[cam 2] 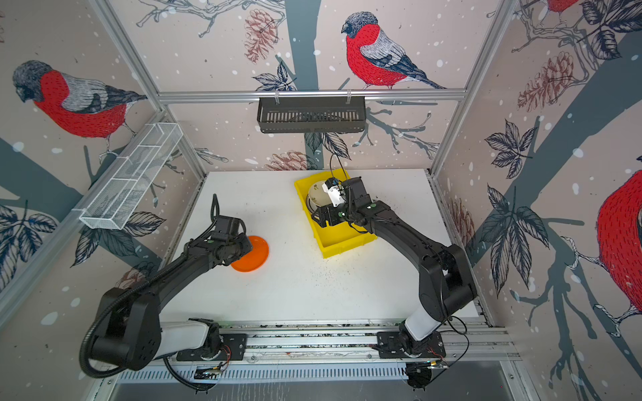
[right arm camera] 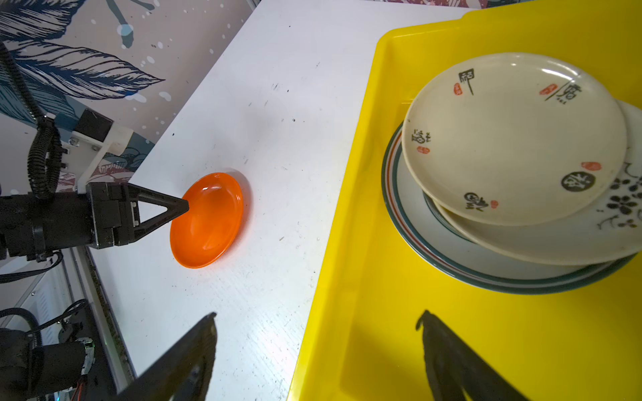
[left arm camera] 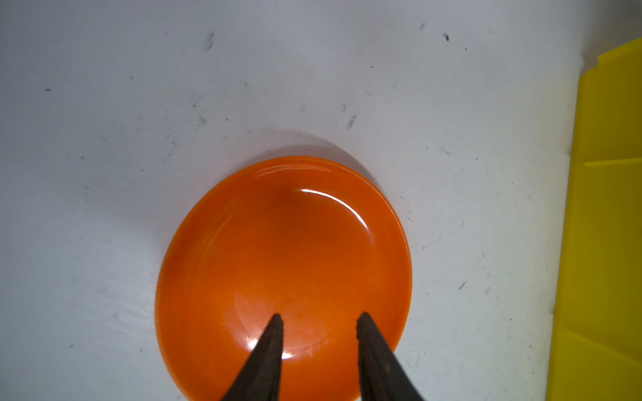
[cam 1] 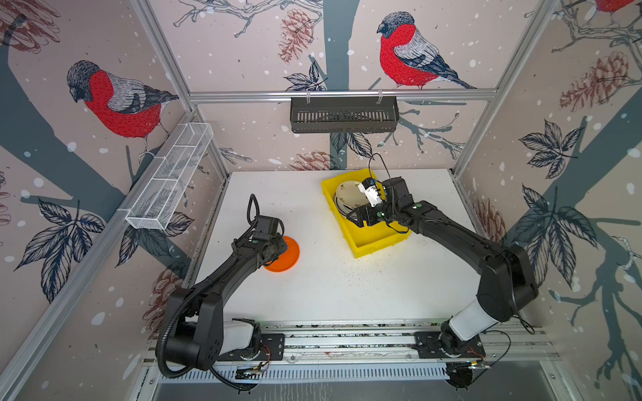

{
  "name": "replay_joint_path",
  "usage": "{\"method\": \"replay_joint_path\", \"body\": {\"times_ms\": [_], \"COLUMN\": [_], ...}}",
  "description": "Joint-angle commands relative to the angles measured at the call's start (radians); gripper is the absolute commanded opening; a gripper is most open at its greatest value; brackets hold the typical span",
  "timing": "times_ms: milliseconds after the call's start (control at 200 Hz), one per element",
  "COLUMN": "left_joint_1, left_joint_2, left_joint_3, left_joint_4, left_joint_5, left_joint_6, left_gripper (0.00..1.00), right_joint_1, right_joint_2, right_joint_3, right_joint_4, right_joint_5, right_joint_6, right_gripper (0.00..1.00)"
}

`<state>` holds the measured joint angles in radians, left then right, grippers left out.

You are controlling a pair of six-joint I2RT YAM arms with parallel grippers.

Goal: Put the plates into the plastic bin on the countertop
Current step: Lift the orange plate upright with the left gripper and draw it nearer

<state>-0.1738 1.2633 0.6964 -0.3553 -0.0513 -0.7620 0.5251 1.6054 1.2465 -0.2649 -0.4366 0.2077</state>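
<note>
A plain orange plate point(cam 1: 287, 256) point(cam 2: 256, 257) point(left arm camera: 285, 257) point(right arm camera: 208, 218) lies flat on the white countertop point(cam 1: 347, 288), left of centre. My left gripper point(left arm camera: 320, 315) hovers over the plate's left side, its two fingers apart with nothing between them. The yellow plastic bin point(cam 1: 378, 243) point(cam 2: 342, 244) point(right arm camera: 347, 243) stands at the back right. It holds a stack of plates: a cream plate point(right arm camera: 514, 139) point(cam 1: 347, 191) with dark and red characters on top, a floral white plate point(right arm camera: 590, 236) under it, and a green-rimmed plate point(right arm camera: 434, 257) lowest. My right gripper point(right arm camera: 319, 313) is wide open above the bin's left wall.
A black slotted shelf point(cam 1: 344, 114) hangs on the back rail. A white wire basket point(cam 1: 170, 177) hangs on the left rail. Aluminium rails point(cam 1: 347, 338) run along the front edge by both arm bases. The bin's edge point(left arm camera: 608, 208) shows in the left wrist view.
</note>
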Motion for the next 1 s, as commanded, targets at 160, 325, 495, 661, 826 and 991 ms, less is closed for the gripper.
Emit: {"method": "replay_joint_path", "body": {"times_ms": [160,325,495,661,826,991], "left_joint_1": [0.191,0.245,0.254,0.254,0.254,0.254], "left_joint_2": [-0.086,-0.113,-0.134,-0.187,-0.202,-0.192], "left_joint_3": [-0.098,-0.149,-0.205,-0.238,-0.28,-0.3], "left_joint_4": [-0.006,0.004,0.087,0.147,0.183,0.205], "left_joint_5": [0.087,0.084,0.12,0.133,0.144,0.162], "left_joint_6": [0.013,0.02,0.006,-0.006,-0.002,-0.006], "left_gripper": [0.27,0.26,0.23,0.24,0.27,0.27], "right_joint_1": [0.001,0.0,0.0,0.0,0.0,0.0], "right_joint_2": [-0.015,-0.018,-0.022,-0.024,-0.018,-0.025], "right_joint_3": [-0.018,-0.013,-0.015,-0.012,-0.008,-0.01], "right_joint_4": [0.064,0.064,0.057,0.05,0.044,0.047], "right_joint_5": [-0.067,-0.066,-0.052,-0.037,-0.029,-0.033], "right_joint_6": [0.02,0.02,0.017,0.012,0.011,0.009], "right_gripper": [0.92,0.92,0.92,0.92,0.92,0.92]}}
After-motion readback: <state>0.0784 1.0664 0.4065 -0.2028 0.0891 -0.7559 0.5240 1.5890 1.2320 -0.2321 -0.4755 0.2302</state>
